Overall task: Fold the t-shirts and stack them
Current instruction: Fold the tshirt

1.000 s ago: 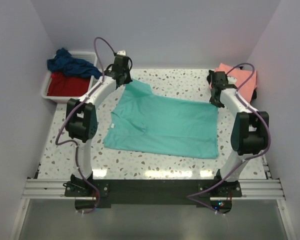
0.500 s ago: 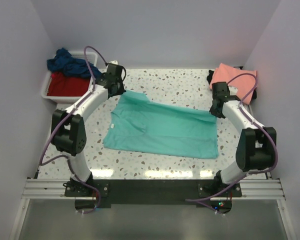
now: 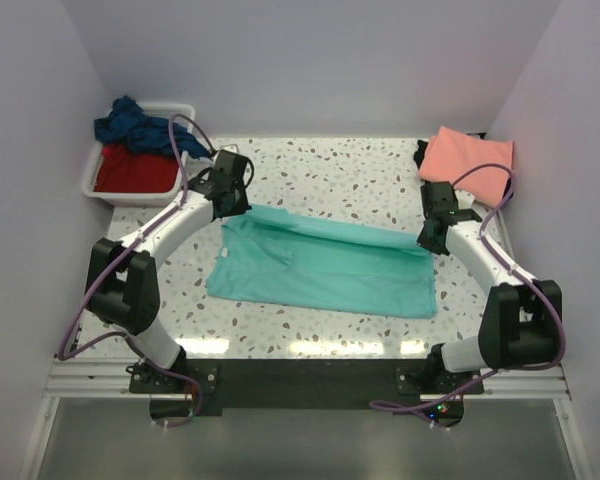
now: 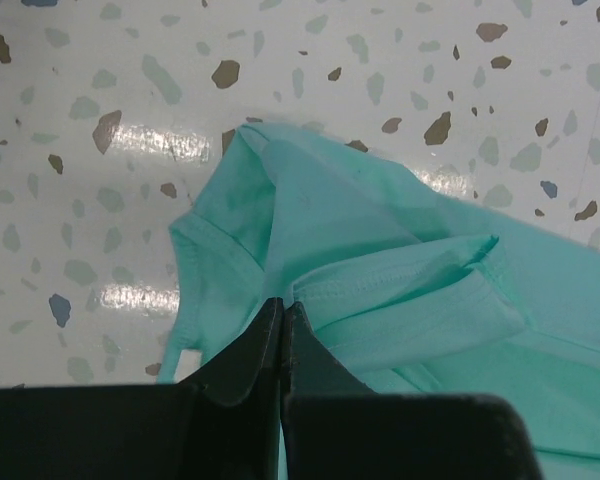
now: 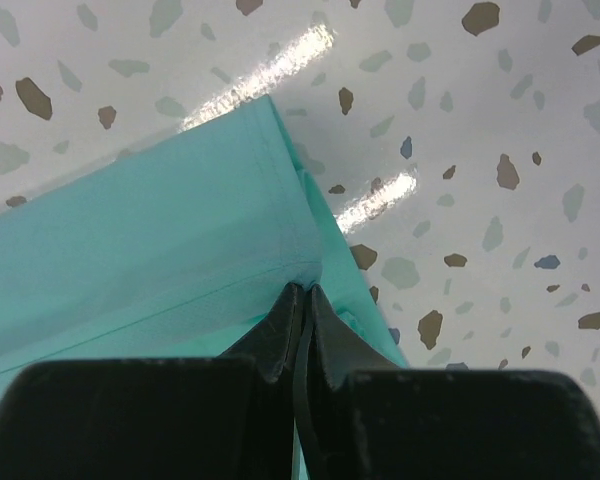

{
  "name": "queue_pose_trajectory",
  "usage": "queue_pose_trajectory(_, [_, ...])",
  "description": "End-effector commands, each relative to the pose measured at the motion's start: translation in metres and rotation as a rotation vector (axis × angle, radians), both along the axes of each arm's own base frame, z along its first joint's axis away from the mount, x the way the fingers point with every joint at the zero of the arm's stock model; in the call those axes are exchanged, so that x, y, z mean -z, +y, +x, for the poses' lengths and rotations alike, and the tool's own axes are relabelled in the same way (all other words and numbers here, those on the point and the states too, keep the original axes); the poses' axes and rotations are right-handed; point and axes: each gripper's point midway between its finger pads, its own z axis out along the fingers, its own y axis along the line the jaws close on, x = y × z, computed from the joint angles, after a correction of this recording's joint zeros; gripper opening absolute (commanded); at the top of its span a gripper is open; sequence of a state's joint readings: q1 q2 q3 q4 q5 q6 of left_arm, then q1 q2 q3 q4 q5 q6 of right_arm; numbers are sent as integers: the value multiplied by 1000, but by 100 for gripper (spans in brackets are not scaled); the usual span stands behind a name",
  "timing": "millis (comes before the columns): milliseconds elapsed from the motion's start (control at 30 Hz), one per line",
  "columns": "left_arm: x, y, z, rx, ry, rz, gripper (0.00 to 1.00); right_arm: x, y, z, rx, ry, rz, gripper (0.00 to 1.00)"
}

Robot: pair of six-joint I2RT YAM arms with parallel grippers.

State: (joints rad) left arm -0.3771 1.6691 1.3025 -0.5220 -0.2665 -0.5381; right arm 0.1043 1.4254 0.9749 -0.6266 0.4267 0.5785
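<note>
Counter (image 3: 360,165): white, speckled, glossy.

Turquoise-teal t-shirt (image 3: 325,265) lies mid-counter, spread lengthwise from left to right. Its near edge is flat on the surface. A strip along the far side is doubled over the body of the shirt.

Left jaws: clenched on the shirt's far-left corner. The left wrist view shows the two black tips pressed together with a hemmed fold of teal cloth (image 4: 380,270) bunched just ahead of them. A sleeve edge trails toward the counter on the left.

Right jaws: clenched on the far-right corner. The right wrist view shows the tips meeting at a stitched hem, with one layer of teal cloth (image 5: 160,240) lying over another. Both corners are clear of the surface.

Both arms reach in from the sides, one at each end of the doubled strip.

Salmon-pink t-shirt (image 3: 468,155) sits folded at the far right corner. A black t-shirt (image 3: 420,153) shows at its left edge, apparently underneath.

White tub (image 3: 90,186) stands off the far left corner. It holds a red t-shirt (image 3: 135,170), with a navy blue t-shirt (image 3: 140,128) heaped on the far part.
</note>
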Motion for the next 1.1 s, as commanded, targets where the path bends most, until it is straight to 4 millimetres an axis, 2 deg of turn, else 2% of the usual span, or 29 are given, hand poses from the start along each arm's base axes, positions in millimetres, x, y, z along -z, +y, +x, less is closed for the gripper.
queue_pose_trajectory(0, [-13, 1, -15, -21, -24, -2, 0, -3, 0, -14, 22, -7, -3, 0])
queue_pose_trajectory(167, [-10, 2, -27, -28, -7, 5, 0, 1, -3, -23, 33, 14, -18, 0])
queue_pose_trajectory(333, [0, 5, -43, -40, 32, 24, 0, 4, -6, -29, 41, 31, -25, 0])
queue_pose_trajectory(700, [13, 5, -69, -42, 79, 38, 0, 9, 0, -39, 20, 52, -16, 0])
queue_pose_trajectory(900, [20, 11, -84, -58, 115, 57, 0, 9, 8, -48, -6, 70, 0, 27])
queue_pose_trajectory(1067, [32, 13, -96, -69, 146, 61, 0, 6, 16, -56, -18, 66, 12, 33])
